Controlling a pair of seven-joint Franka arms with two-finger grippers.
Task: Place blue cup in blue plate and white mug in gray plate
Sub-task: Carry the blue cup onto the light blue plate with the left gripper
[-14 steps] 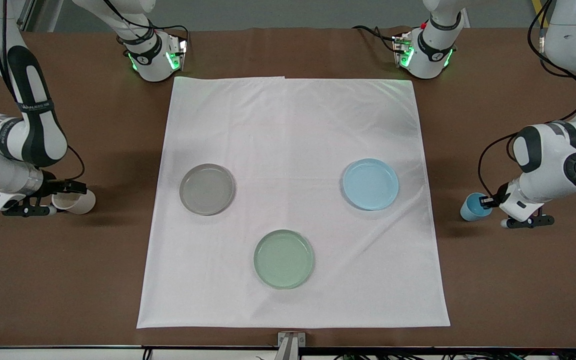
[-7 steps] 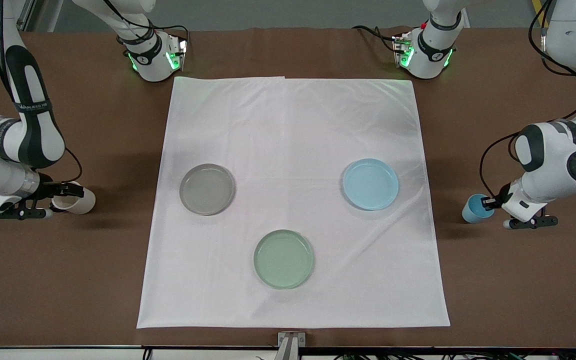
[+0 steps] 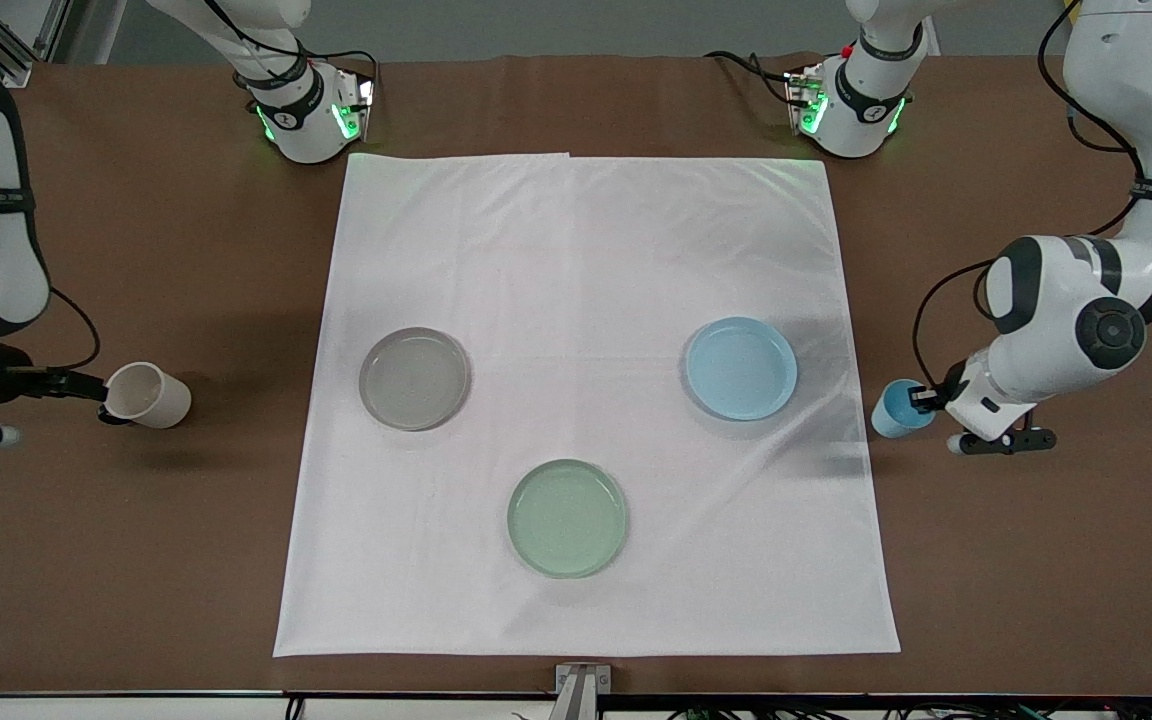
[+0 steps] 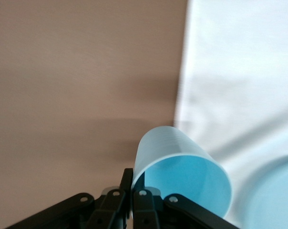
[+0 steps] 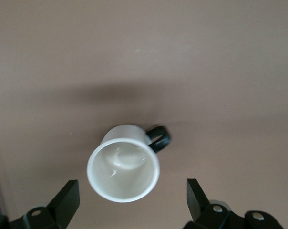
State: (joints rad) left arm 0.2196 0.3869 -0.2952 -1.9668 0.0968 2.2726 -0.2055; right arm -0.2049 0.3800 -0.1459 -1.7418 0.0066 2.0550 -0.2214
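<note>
The white mug stands on the brown table at the right arm's end, beside the cloth; its dark handle shows in the right wrist view. My right gripper is open and high above the table near the mug, its fingers wide apart without gripping it. My left gripper is shut on the rim of the blue cup and holds it tilted over the table by the cloth's edge, near the blue plate. The gray plate lies empty on the cloth.
A pale green plate lies on the white cloth, nearer to the front camera than the other two plates. In the left wrist view, the cloth edge and part of the blue plate lie past the cup.
My right gripper has drawn back from the mug toward the table's end, and the mug stays put. My left gripper has carried the blue cup toward the cloth and blue plate.
</note>
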